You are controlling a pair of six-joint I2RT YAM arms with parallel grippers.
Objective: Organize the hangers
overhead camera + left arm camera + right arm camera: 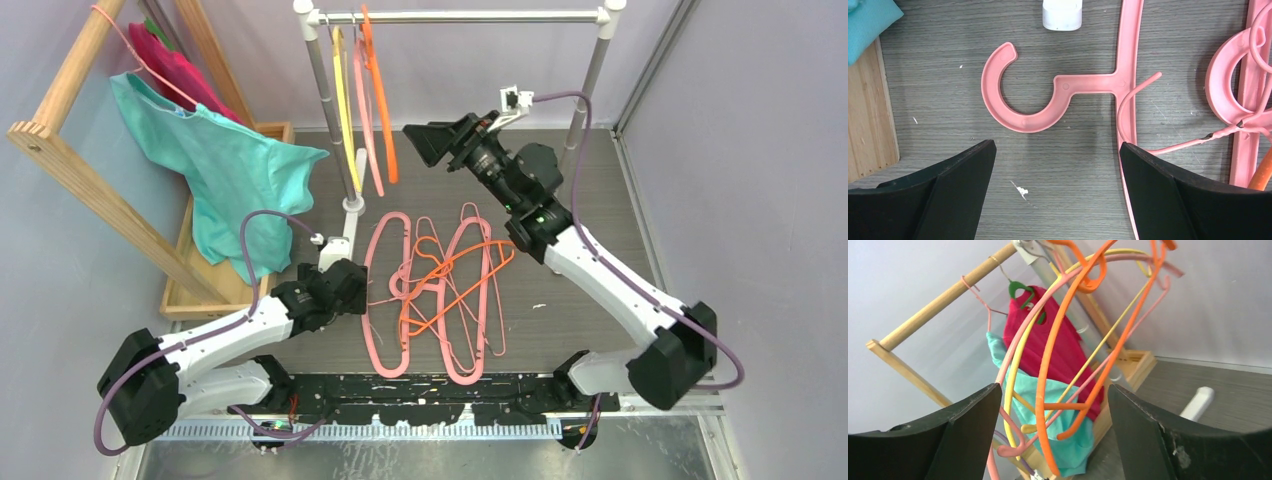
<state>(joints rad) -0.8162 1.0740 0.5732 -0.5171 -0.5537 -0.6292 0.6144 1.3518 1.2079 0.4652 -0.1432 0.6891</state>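
Grey table (590, 200); rail (460, 16): three hangers (366, 120), yellow, pink, orange.

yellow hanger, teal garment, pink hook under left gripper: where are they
yellow hanger (343, 110), top external view, long arm
teal garment (235, 170), top external view, cloth middle
pink hook (1025, 124), left wrist view, bottom curve

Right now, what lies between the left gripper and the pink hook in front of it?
Only bare table with a small white speck, as the left wrist view shows. The left gripper is open and apart from the pink hook.
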